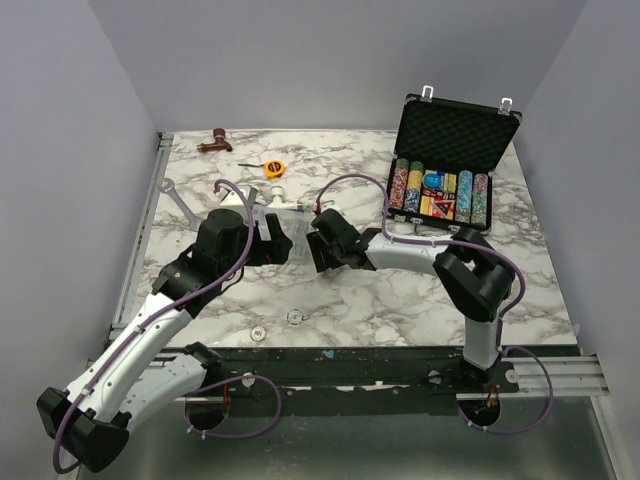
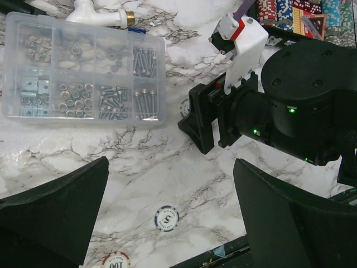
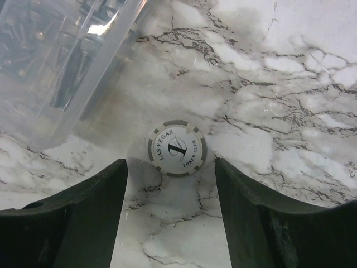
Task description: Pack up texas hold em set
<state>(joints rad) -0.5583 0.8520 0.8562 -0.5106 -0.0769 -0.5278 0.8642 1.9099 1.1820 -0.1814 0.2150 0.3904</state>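
Observation:
The black foam-lined case (image 1: 457, 124) stands open at the back right, with rows of multicoloured chips (image 1: 440, 192) in it. My right gripper (image 3: 170, 163) is open and low over the table, with a grey-and-white "1" chip (image 3: 177, 149) lying flat just ahead of its fingertips. My left gripper (image 2: 171, 164) is open and empty above the table, facing the right gripper (image 2: 206, 117). A blue-and-white chip (image 2: 167, 218) and a red-and-white "100" chip (image 2: 116, 261) lie below it near the front edge. In the top view both grippers (image 1: 295, 245) meet at mid-table.
A clear compartment box of screws and nuts (image 2: 83, 70) lies between the grippers and shows close at the upper left of the right wrist view (image 3: 61, 61). A white pipe fitting (image 2: 95, 12), a yellow tape measure (image 1: 274, 168) and a brown object (image 1: 215, 143) lie further back.

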